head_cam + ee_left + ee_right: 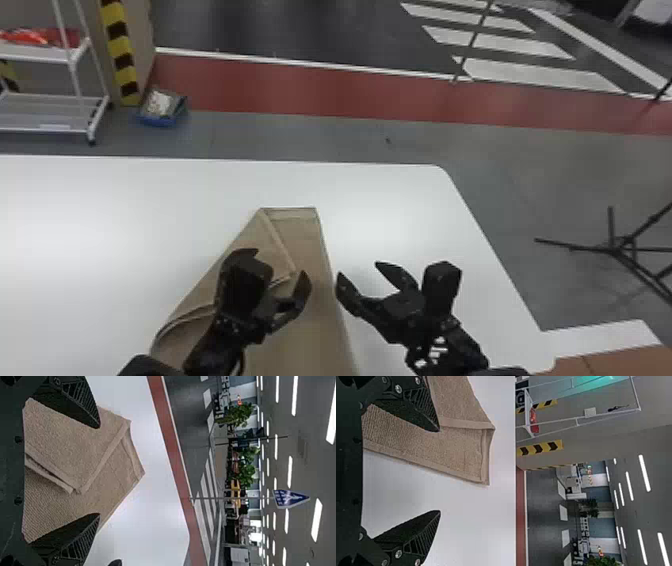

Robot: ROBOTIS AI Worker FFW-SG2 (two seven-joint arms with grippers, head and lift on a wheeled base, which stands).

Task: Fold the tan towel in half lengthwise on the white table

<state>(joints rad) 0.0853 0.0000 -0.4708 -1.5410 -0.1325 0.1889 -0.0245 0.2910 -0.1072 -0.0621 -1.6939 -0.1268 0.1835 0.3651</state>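
Smooth white surface (115, 215), tan cloth towel (306, 240). Our black left end effector (279, 262) and right end effector (359, 269) gape, empty. Slanted upper flap (256, 234) could leave us a crooked fold.

White rack (73, 56) and blue bin (161, 120) well beyond the left gripper (281, 262); black tripod legs (618, 247) right of the right gripper (358, 269).

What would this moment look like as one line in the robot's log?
tan towel: flap folded over, askew | left gripper: jaws open, over towel | right gripper: jaws open, by towel's right edge
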